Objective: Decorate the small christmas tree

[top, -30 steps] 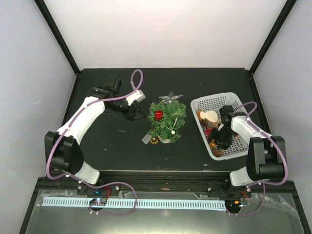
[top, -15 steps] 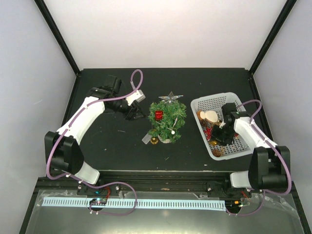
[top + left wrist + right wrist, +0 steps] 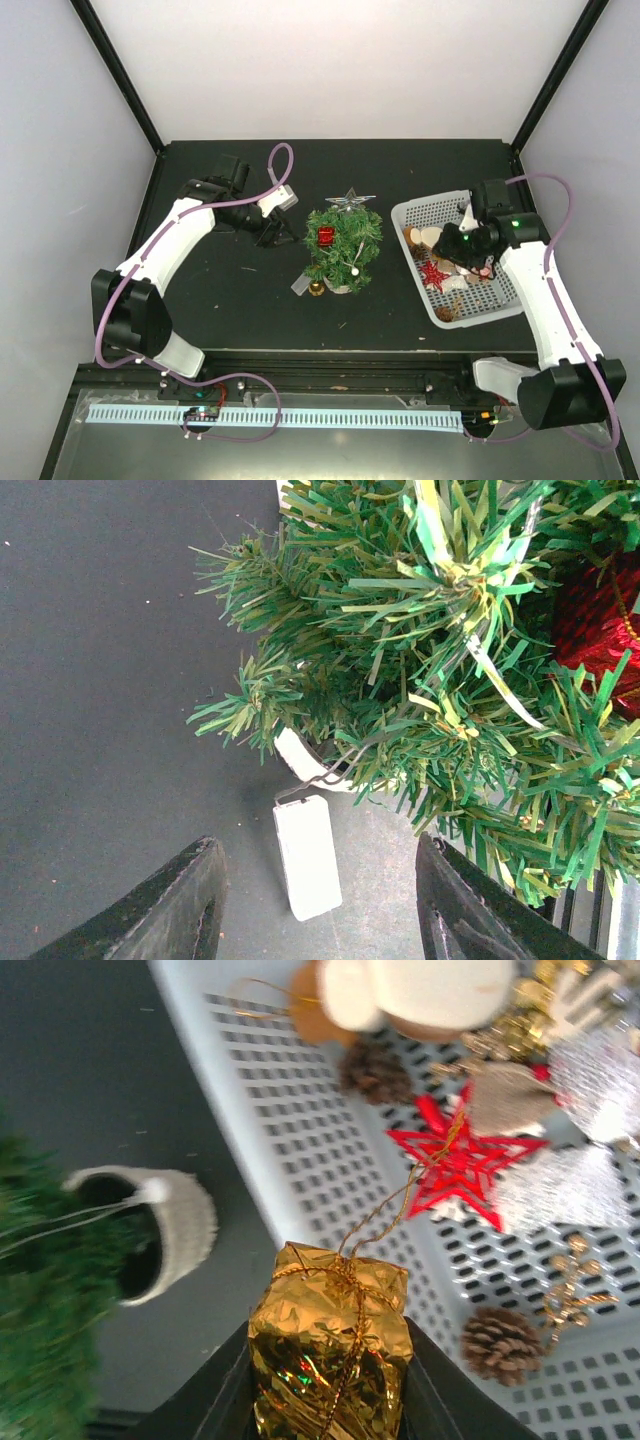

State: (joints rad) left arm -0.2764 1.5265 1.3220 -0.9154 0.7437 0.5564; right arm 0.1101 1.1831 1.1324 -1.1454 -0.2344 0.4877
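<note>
Small christmas tree (image 3: 343, 245) mid-tabletop, partly decorated: star, red box on. Right pincer (image 3: 330, 1400) clamped on gold gift ornament (image 3: 328, 1335) above basket (image 3: 492, 310), more ornaments left. Left pincer (image 3: 320, 905) apart, empty beside tree.

Black table (image 3: 220, 300): small christmas tree (image 3: 343, 240), white basket (image 3: 500, 305), white tag (image 3: 308, 857).

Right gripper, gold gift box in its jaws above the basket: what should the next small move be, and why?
Probably carry it left toward the small christmas tree. The right gripper is shut on the gold gift box, lifted over the white basket, its string loop hanging free, so hanging it on a branch seems next.
</note>
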